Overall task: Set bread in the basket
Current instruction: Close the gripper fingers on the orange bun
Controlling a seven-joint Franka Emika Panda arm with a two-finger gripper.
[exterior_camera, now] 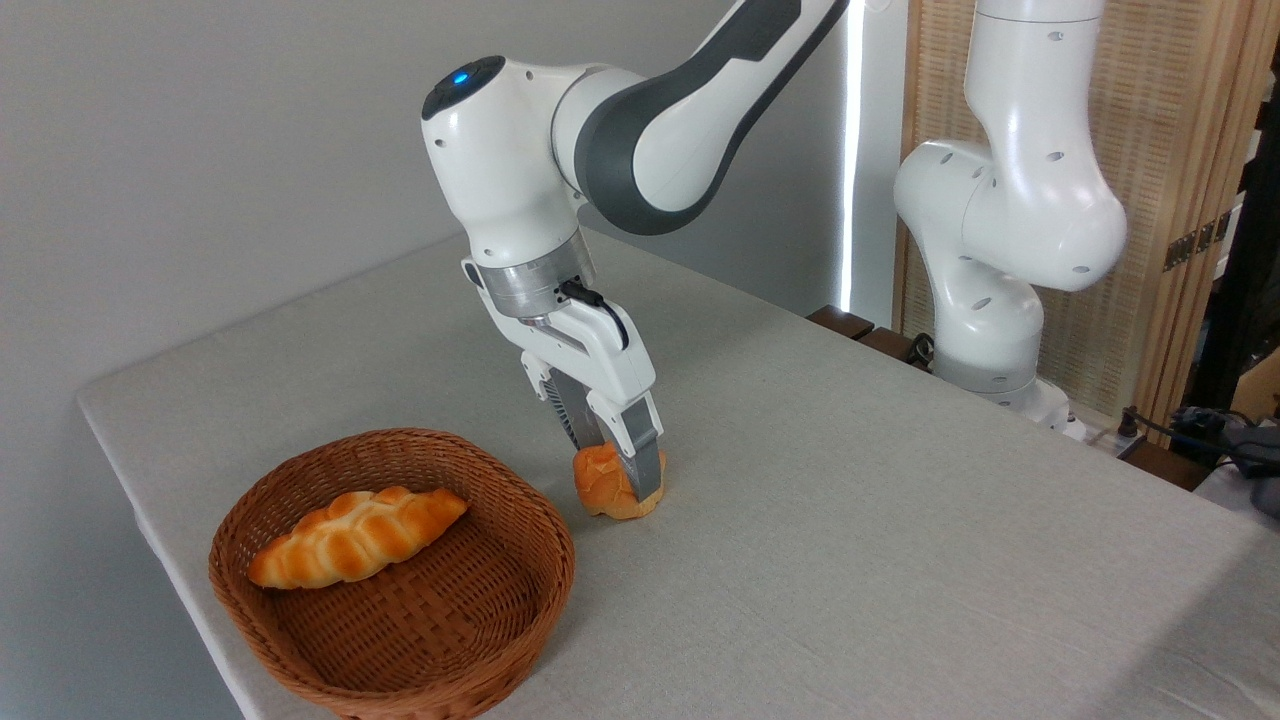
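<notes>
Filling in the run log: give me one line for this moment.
phase: grasp | gripper: starting to close on bun | bun: on table, right of basket | basket: holds braided loaf | bun not yet lifted

Braided loaf (355, 536) lying w/in wicker; grey table (900, 520)

Bright, even daylight w/ soft shadows on table (850, 560), sharp focus, no glare/blur.

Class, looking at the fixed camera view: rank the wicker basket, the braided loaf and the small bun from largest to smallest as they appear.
1. The basket, widest by far.
2. The braided loaf lying inside it.
3. The small bun on the table, between the fingers of the gripper, which partly hide it.
Basket and loaf sit somewhat nearer the camera, but the gaps look too big to flip.
</notes>
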